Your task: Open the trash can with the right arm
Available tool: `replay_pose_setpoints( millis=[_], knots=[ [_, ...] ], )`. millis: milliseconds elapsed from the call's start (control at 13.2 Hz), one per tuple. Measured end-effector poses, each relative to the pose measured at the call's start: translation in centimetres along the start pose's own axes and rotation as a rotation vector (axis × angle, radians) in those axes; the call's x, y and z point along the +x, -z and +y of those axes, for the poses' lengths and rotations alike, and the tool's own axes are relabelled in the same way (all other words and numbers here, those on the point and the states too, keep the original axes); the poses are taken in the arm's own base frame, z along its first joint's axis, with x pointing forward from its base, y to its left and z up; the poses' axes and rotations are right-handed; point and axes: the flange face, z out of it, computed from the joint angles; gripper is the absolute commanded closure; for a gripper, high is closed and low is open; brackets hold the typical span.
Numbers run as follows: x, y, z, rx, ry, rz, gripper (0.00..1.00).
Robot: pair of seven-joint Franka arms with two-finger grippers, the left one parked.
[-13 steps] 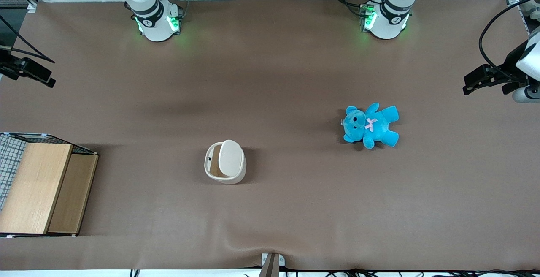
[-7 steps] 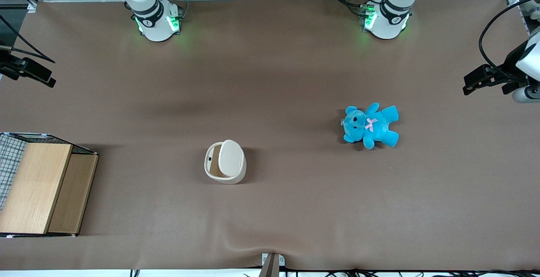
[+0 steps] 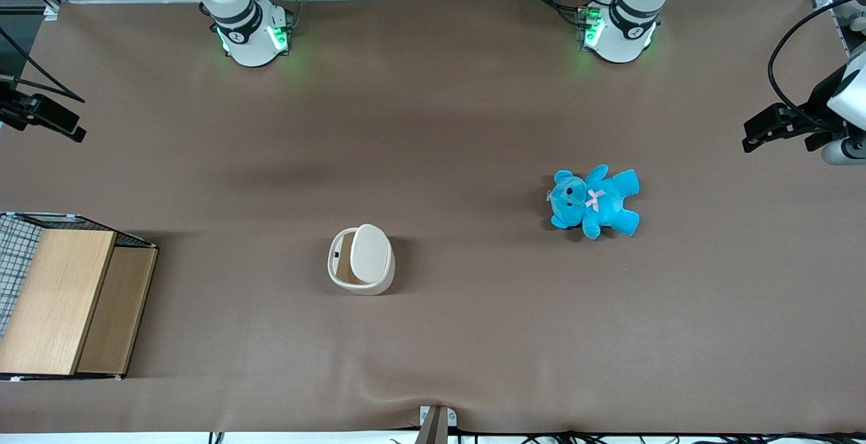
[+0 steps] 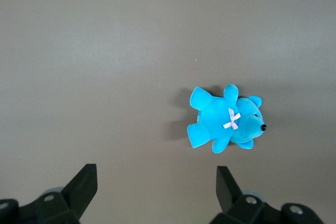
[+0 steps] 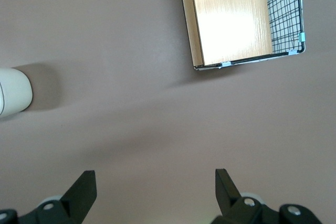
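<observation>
The trash can (image 3: pixel 361 259) stands on the brown table (image 3: pixel 433 126), roughly midway along it and nearer the front camera than both arm bases. Its cream lid is tipped up on edge, leaving a gap through which the tan inside shows, with a small dark mark on the inner wall that may be a latch; it is too small to be sure. No brand, label or writing can be read on the bin or elsewhere.

The gripper (image 5: pixel 155 195) of the right arm (image 3: pixel 230 4) hangs high above bare table at the working arm's end, well apart from the bin. In the right wrist view its 2 black fingers (image 5: pixel 84 190) stand wide apart with nothing between them, and only a rounded cream edge of the bin appears.

The wooden box (image 3: pixel 67 298) with wire mesh sits at the working arm's end of the table. A blue teddy bear (image 3: pixel 595 202) with a pink bow lies toward the parked arm's end.
</observation>
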Motion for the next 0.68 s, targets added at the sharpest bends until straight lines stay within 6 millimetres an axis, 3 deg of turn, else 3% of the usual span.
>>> replay_pose_setpoints(
  millis=[683],
  knots=[
    [0.13, -0.01, 0.91, -0.005, 0.014, 0.002, 0.00]
  ],
)
